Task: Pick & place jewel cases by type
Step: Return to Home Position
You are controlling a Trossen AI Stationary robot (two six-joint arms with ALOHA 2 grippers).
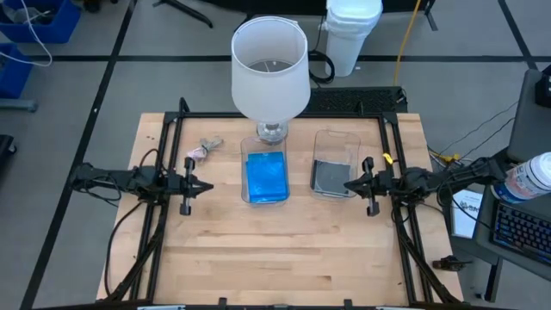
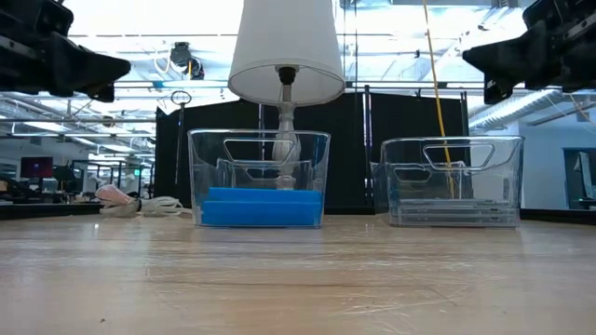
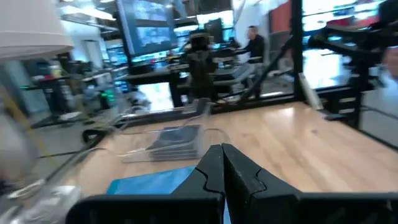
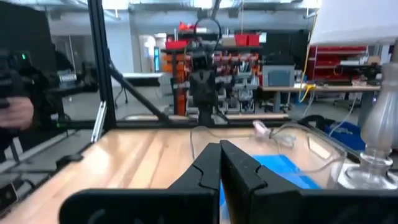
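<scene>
At the left-centre of the high view the left hand [image 1: 207, 186] is picked up, held level over the tabletop [image 1: 284, 254] and pointed toward the middle. Its fingers are pressed together with nothing between them, and the left wrist view confirms it.

Just up and to the right, a pinkish-grey lump [image 1: 199, 152] is seen lying on the wood, apart from the tubs.

On to the centre of the frame, where the left clear tub [image 1: 244, 172] is found. The blue jewel cases [image 1: 265, 176] are stacked flat inside it, and in the low view they are seen resting on the tub's floor. Directly above that tub in the picture a table lamp [image 1: 269, 69] with a white shade is stood, its glass base just beside the tub's upper end.

Right of centre the right clear tub [image 1: 336, 135] is reached, with the smoky grey jewel cases [image 1: 328, 176] laid flat in its bottom.

Last, the right hand [image 1: 349, 182] is seen over that tub's right edge in the overhead picture. The low view places it well above the tub, up in the upper right corner. Its fingers are closed together on nothing.
</scene>
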